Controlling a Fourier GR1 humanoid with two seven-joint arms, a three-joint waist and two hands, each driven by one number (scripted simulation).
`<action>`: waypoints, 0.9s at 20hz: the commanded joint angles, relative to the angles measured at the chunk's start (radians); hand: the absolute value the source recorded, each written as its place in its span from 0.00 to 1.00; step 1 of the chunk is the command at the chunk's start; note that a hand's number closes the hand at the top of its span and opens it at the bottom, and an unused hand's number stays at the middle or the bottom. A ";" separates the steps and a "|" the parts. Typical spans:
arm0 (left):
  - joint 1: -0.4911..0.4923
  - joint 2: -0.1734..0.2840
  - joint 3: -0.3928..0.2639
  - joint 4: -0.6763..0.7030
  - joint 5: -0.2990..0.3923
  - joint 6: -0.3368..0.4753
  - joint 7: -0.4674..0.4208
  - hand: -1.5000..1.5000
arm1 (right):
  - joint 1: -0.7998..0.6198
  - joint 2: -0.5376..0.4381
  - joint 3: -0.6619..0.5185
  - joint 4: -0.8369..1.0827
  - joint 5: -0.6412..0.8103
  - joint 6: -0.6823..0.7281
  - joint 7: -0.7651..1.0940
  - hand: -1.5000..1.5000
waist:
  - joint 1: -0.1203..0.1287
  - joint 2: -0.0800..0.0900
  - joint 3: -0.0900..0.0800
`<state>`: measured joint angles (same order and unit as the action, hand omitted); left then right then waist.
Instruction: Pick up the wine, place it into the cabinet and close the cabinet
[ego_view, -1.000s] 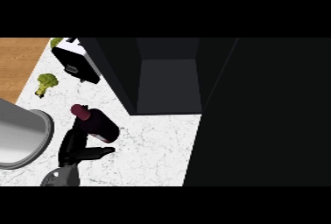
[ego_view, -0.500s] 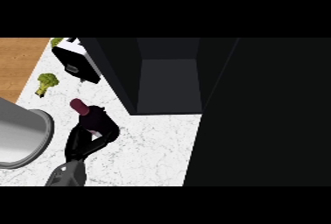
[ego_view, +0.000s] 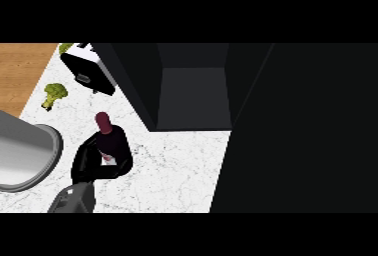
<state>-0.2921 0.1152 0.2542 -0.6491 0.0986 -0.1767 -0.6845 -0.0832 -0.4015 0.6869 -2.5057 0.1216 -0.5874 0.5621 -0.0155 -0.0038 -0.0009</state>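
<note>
White marble-look counter (ego_view: 170, 165) fills the middle of the head view, with a strip of wood surface (ego_view: 26, 70) at upper left.

Wine bottle (ego_view: 109, 137): dark maroon, standing on the counter left of centre, neck and cap pointing toward the top of the view. It sits just left of the cabinet (ego_view: 193, 87) opening, not inside it.

Left hand (ego_view: 94, 162): black, coming up from the lower edge on a grey forearm (ego_view: 72, 199). Fingers and thumb are curled round the lower body of the bottle, covering most of it; only the neck, the shoulder and a small patch between the fingers show. Whether the bottle's base touches the counter or is raised off it cannot be told from this angle.

Right hand: not visible anywhere in the view.

Cabinet: dark, door open, grey interior floor visible at centre top. A large black panel (ego_view: 303, 130) takes up the whole right side of the view; cannot tell if it is the door or the cabinet's side.

Other items: 
- grey round metal vessel (ego_view: 22, 157) at the left edge, just beside the hand
- broccoli floret (ego_view: 53, 93) on the counter, upper left
- black-and-white appliance (ego_view: 87, 72) above it, against the cabinet's left wall
- small green item (ego_view: 65, 47) at the top edge, too cut off to identify
</note>
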 joint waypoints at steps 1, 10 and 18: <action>0.065 -0.010 -0.052 0.005 -0.035 -0.074 -0.104 1.00 | 0.028 -0.022 0.006 -0.162 0.087 0.002 0.062 0.00 | 0.002 0.000 -0.001; 0.167 -0.029 -0.151 -0.196 -0.047 -0.170 -0.074 1.00 | 0.101 -0.041 0.029 -0.131 0.058 -0.021 -0.045 0.00 | 0.012 -0.003 0.002; 0.260 -0.074 -0.222 -0.408 -0.016 -0.199 0.046 1.00 | 0.146 -0.083 0.025 -0.165 0.064 -0.025 -0.049 0.00 | 0.011 -0.002 0.001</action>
<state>-0.1010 0.0737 0.0766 -0.9549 0.0877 -0.3736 -0.6659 -0.0063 -0.4543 0.7054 -2.5060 0.1104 -0.6216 0.4722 -0.0068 -0.0073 0.0002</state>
